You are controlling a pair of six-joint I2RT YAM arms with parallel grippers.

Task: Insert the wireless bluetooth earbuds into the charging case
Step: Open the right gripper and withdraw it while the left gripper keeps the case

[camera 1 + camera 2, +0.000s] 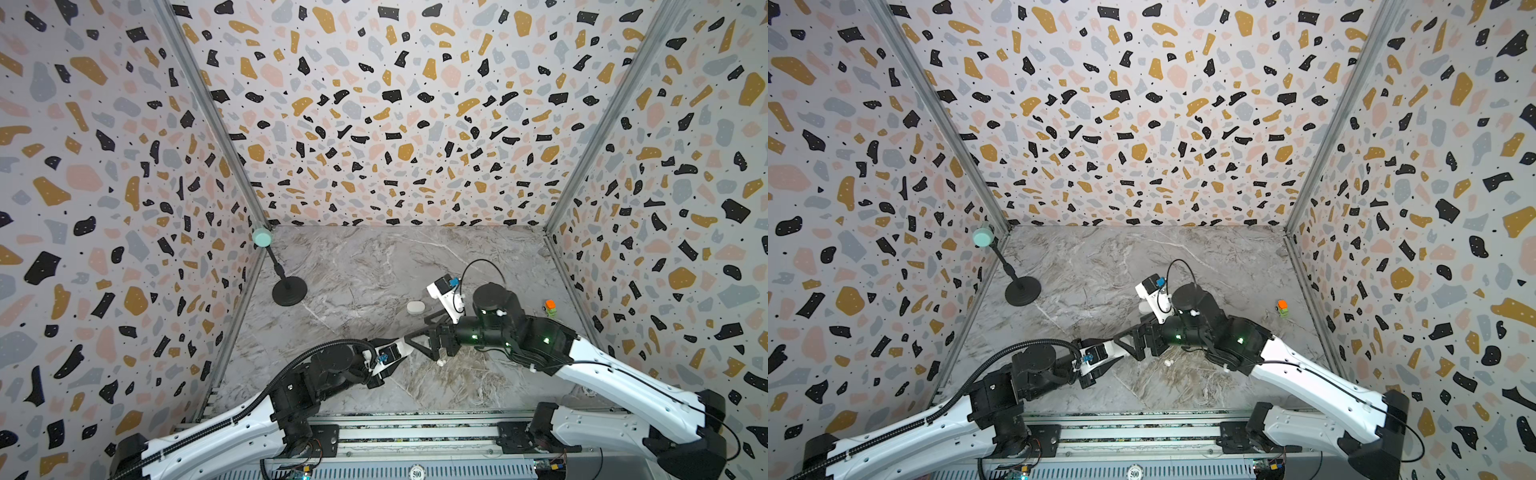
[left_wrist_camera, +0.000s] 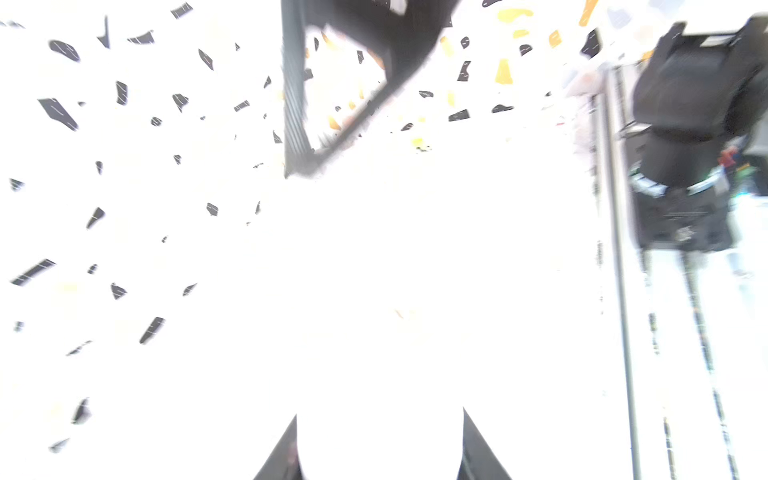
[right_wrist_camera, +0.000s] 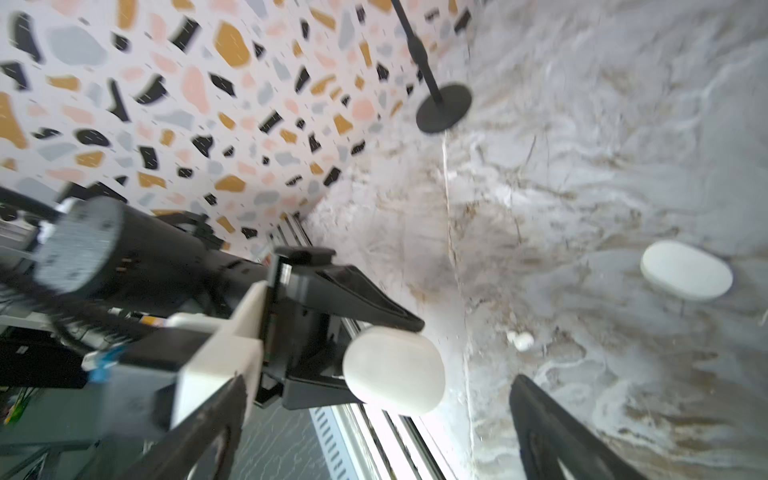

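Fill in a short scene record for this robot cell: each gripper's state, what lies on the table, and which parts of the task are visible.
left gripper: shut on the held case
right gripper: open, empty
held case: white, oval; whether its lid is open cannot be told
second case: white, lying on the table
earbud: one, loose on the table, apart from both cases
other earbuds: none visible
also on the table: black stand, small orange toy

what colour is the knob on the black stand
Pale mint green knob, best in a top view.
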